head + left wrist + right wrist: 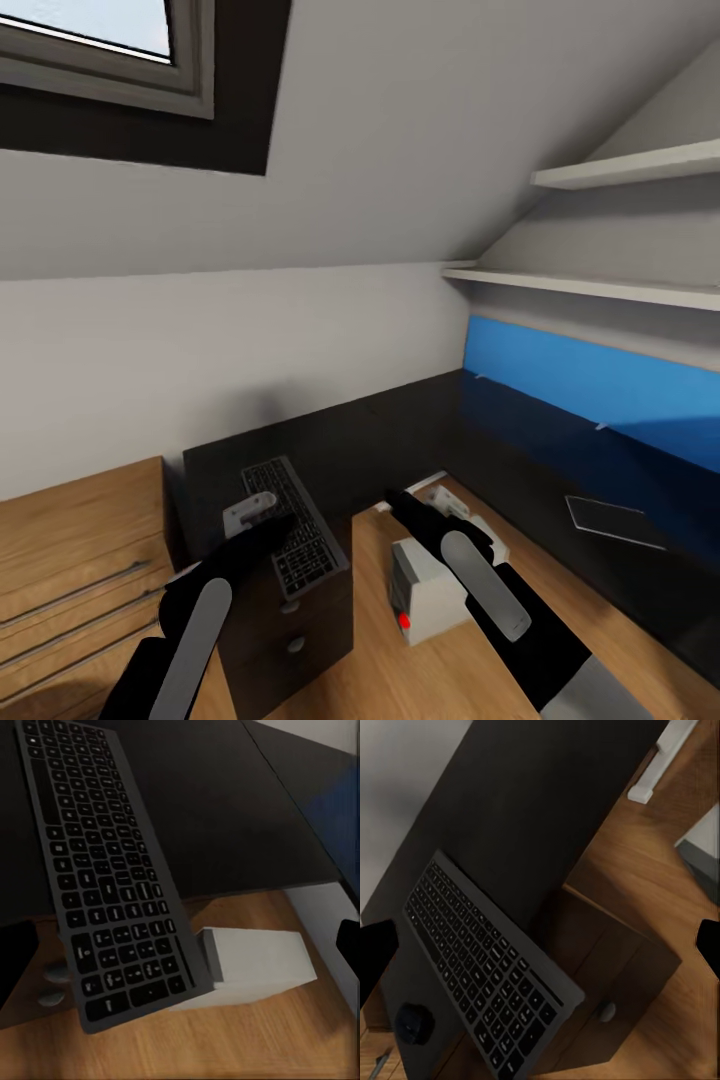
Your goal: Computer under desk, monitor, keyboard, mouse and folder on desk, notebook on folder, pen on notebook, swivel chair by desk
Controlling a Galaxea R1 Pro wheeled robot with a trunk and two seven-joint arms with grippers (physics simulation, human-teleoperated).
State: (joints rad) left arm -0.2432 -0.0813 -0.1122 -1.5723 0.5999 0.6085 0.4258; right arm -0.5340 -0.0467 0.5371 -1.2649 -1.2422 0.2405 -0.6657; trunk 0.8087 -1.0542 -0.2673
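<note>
Keyboard [292, 527] lies on the dark desk [400, 440], hanging partly over the front corner above the drawer unit [295, 640], its long axis running away from you toward the wall. From the head view your left gripper [250, 508] sits just beside its near left edge, clearly closer than the right gripper [440, 503], which hangs over the white computer [425, 590] on the floor. You cannot tell from here how either pair of fingers stands.

Left wrist view: the keyboard [105, 870] runs lengthwise ahead of you, tipped off the desk edge, the computer [255, 967] below it.

Right wrist view: both dark fingertips [375, 960] sit wide apart at the frame's edges, grasping nothing; the keyboard [487, 967] lies diagonally between them, with the mouse [414, 1022] a little way off the middle of its long front side.
</note>
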